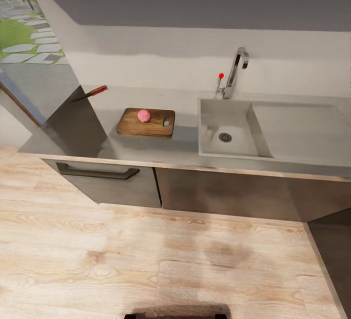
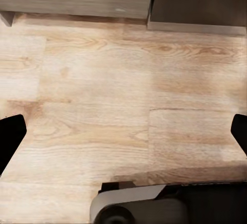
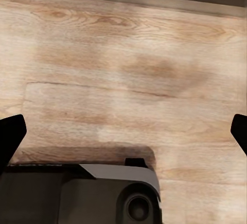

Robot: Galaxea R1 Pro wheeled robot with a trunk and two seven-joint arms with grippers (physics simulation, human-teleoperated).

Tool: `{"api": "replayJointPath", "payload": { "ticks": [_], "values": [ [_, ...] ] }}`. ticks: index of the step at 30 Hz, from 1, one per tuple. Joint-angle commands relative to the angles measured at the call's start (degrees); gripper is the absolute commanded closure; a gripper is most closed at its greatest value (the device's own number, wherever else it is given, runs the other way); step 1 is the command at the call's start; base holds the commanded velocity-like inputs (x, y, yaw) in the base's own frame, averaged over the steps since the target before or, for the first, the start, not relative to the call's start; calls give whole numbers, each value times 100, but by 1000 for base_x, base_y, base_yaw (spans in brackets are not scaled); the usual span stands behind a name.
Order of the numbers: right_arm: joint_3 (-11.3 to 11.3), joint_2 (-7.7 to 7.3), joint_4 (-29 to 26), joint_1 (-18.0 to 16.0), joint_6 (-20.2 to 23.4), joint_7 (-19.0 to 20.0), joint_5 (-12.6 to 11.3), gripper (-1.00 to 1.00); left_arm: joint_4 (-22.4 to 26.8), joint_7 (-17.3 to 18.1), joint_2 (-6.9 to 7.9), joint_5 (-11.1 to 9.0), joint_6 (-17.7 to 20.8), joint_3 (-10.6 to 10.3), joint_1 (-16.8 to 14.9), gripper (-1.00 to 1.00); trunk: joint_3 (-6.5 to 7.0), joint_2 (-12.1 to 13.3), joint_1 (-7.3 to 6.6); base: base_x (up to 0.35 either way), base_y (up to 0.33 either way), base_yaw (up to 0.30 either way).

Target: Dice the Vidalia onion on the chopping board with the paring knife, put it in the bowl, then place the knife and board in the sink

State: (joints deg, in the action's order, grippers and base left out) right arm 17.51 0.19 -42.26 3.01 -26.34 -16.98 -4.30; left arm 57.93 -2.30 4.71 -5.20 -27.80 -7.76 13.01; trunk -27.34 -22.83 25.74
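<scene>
At centre-left of your head view, the Vidalia onion point(image 1: 143, 115) sits on the chopping board point(image 1: 146, 123); the paring knife point(image 1: 90, 93) is in plain view upper left. Your wrist views face the floor point(image 2: 123, 106), left end effector point(image 2: 123, 131) and right end effector point(image 3: 123, 131) both spread wide.

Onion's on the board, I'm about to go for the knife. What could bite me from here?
1. The knife lies far left by the slanted panel, away from the board; the reach may clip the panel.
2. The round onion sits loose and could roll off when the blade presses it.
3. Both grippers, left and right, point at the floor, so every reach starts from low down.
</scene>
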Motion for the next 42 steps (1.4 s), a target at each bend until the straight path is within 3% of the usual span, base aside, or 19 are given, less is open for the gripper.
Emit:
{"api": "replayJointPath", "payload": {
  "ticks": [1, 4, 12, 42],
  "values": [
    [21, -9, -6, -1, -15, -21, -45, -100, -71, -24, 8, -56, -38, -23, 0, -100, 3, -9, 4, 0, 0, 0],
    [-15, -15, -9, 0, -19, -23, -65, -100, -202, -25, 7, -59, -64, -18, 0, -100, 30, -9, 4, 0, 0, -8],
    [-395, 10, -10, 2, -13, -15, -139, -100, -406, -31, 3, -60, -76, -11, -9, -100, 96, -9, 4, 0, 0, -138],
    [-415, 8, -10, 3, -19, -10, -135, -100, -482, -42, -6, -86, -76, -15, -9, -100, 321, -9, 4, 0, 0, -193]
  ]
}}
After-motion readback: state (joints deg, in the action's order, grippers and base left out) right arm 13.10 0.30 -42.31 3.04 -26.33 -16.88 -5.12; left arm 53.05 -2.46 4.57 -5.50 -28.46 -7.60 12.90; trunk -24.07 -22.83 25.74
